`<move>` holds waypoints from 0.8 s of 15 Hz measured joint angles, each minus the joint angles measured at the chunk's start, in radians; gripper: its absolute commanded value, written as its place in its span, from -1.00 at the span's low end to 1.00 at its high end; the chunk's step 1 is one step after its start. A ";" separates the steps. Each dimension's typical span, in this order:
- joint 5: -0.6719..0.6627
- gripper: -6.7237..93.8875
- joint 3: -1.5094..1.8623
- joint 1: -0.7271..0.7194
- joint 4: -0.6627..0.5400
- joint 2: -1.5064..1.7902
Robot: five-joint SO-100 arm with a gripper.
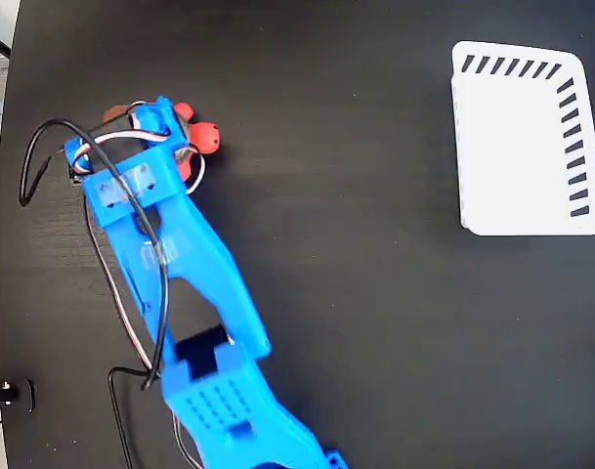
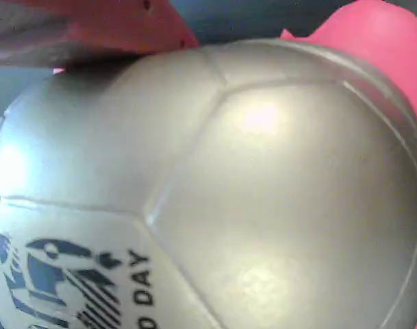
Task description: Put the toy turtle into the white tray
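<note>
In the fixed view the toy turtle (image 1: 205, 137) lies at the far left of the black table, mostly covered by the blue arm. Only its red-orange head and bits of its legs stick out. My gripper (image 1: 148, 132) is directly over it, and its fingers are hidden under the wrist. The turtle's domed beige shell (image 2: 222, 192) fills the wrist view at very close range, with dark print at the lower left and red-orange parts along the top edge. The white tray (image 1: 517, 147) sits at the upper right, far from the turtle, with dark slanted slots along its top and right edges and nothing in it.
The blue arm (image 1: 194, 293) runs from the bottom edge up to the turtle, with black and white cables (image 1: 38, 161) looping out to its left. The table's left edge (image 1: 6, 234) lies close to the turtle.
</note>
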 measured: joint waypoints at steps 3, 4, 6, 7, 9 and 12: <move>-0.035 -0.86 0.140 0.037 0.000 0.216; -0.051 -0.86 0.187 0.055 0.005 0.290; -0.075 -0.86 0.262 0.092 0.017 0.411; -0.087 -0.86 0.296 0.110 0.023 0.468; -0.106 -0.86 0.328 0.178 0.071 0.572; -0.190 -0.86 0.330 0.377 0.092 0.678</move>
